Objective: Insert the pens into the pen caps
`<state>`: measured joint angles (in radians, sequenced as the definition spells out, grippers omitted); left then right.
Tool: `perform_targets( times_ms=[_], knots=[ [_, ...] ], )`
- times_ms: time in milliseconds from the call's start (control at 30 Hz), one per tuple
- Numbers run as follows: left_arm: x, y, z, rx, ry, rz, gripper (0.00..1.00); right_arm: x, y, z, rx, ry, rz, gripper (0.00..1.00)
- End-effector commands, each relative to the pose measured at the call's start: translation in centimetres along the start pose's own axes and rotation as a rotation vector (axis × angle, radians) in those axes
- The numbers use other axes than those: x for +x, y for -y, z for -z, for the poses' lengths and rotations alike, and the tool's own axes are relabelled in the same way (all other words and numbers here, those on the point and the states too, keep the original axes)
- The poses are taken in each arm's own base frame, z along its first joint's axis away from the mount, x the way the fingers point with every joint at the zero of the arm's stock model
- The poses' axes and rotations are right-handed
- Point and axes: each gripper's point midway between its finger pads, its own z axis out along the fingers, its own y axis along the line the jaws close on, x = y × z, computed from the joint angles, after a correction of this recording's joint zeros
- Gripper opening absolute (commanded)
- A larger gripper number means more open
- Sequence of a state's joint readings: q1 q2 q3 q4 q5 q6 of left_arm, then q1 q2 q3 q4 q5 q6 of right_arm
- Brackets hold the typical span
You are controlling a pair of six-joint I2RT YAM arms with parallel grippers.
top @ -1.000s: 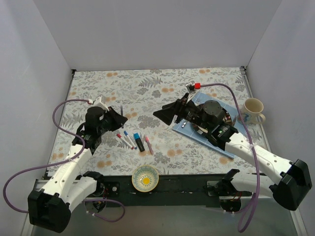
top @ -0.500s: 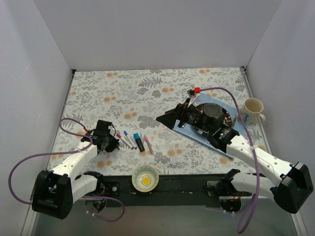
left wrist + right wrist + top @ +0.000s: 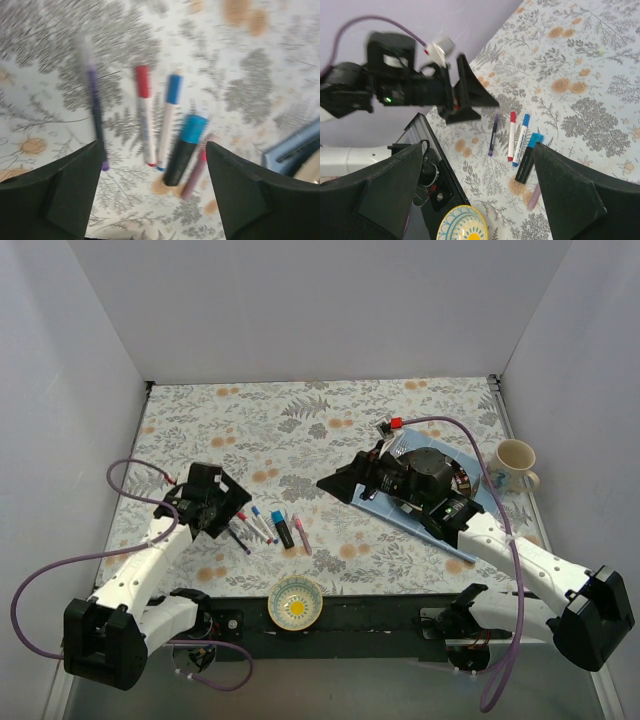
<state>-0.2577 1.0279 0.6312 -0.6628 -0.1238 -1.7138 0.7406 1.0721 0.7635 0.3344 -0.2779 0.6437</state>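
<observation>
Several pens lie side by side on the flowered cloth near the left arm. From left to right they are a dark-blue pen (image 3: pixel 95 115), a white pen (image 3: pixel 146 130) with a red cap (image 3: pixel 142 81), a white pen (image 3: pixel 165 137) with a blue cap (image 3: pixel 173 89), a black marker (image 3: pixel 180 162) with a light-blue cap (image 3: pixel 194 128), and a pink pen (image 3: pixel 196 172). My left gripper (image 3: pixel 228 512) hovers open just left of the row and holds nothing. My right gripper (image 3: pixel 335 480) hangs open, up and to the right of the pens (image 3: pixel 272 527), and holds nothing.
A yellow-and-blue bowl (image 3: pixel 296 602) sits at the near edge. A blue mat (image 3: pixel 440 532) with a dark plate (image 3: pixel 455 472) lies under the right arm, and a mug (image 3: pixel 513 465) stands at the far right. Grey walls close off three sides.
My left gripper was shut, dipped toward the cloth and has opened. The dark-blue pen now lies loose at the left end of the row. The right arm has barely moved.
</observation>
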Motion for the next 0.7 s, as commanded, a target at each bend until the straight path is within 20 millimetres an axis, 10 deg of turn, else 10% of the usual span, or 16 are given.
perform_targets(
  times_ms=[0, 233, 667],
  knots=[
    [-5.2, 8.9, 5.7, 0.302, 0.151, -0.178, 0.92, -1.1, -0.7, -0.4, 0.001, -0.039, 0.071, 0.98],
    [-4.4, 19.0, 14.8, 0.906, 0.212, -0.614, 0.98, -4.2, 1.7, 1.5, 0.234, -0.02, 0.238, 0.98],
    [0.9, 18.6, 20.5, 1.369, 0.215, -0.811, 0.98, -6.5, 1.6, 4.1, 0.317, 0.083, 0.237, 0.98]
  ],
)
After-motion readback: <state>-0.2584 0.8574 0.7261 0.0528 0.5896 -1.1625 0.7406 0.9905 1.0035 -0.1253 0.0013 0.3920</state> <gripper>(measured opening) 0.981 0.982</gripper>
